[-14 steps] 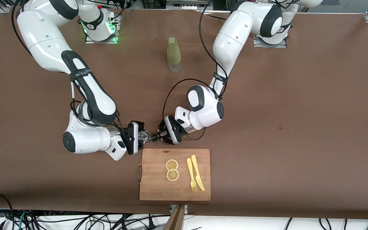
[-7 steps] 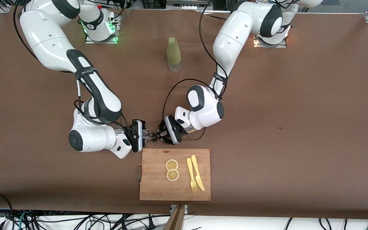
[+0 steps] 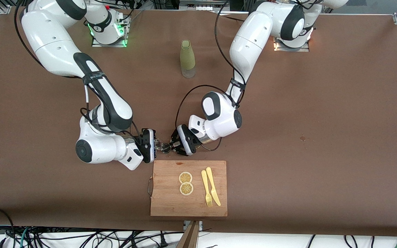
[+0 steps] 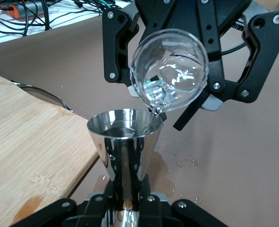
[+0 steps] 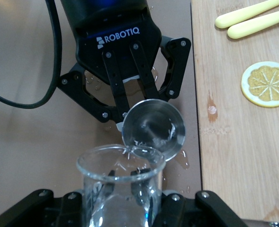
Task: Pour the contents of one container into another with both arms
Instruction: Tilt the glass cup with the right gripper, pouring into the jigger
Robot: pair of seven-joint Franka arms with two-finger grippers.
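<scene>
We see both grippers meeting just below centre of the front frame, over bare table right above the upper edge of the cutting board (image 3: 189, 187). The left gripper (image 3: 177, 146) has its fingers clamped on the waist of the steel jigger (image 3: 166, 147), which it holds upright; in the left wrist view the jigger (image 4: 125, 146) sits lower centre, open cone up. The right gripper (image 3: 154, 146) has its fingers closed on the clear glass cup (image 3: 159, 145), tipped toward the jigger; in that same wrist view the cup (image 4: 170, 75) fills the upper centre with its lip touching the jigger's rim. The right wrist view shows the cup (image 5: 121, 182) at bottom centre, with its rim just below the jigger (image 5: 153, 128) in the frame. Water droplets (image 4: 182, 163) lie on the table beneath them. So here the cup is the one tilted over the jigger. Versus one second ago we see the right arm shifted toward frame centre and the gap between cup and jigger closed; the left arm is unchanged. Lemon slices (image 3: 186, 183), a yellow fork (image 3: 206, 188) and knife (image 3: 213, 186) sit on the board; the green bottle (image 3: 187, 58) stands at upper centre, well apart.
</scene>
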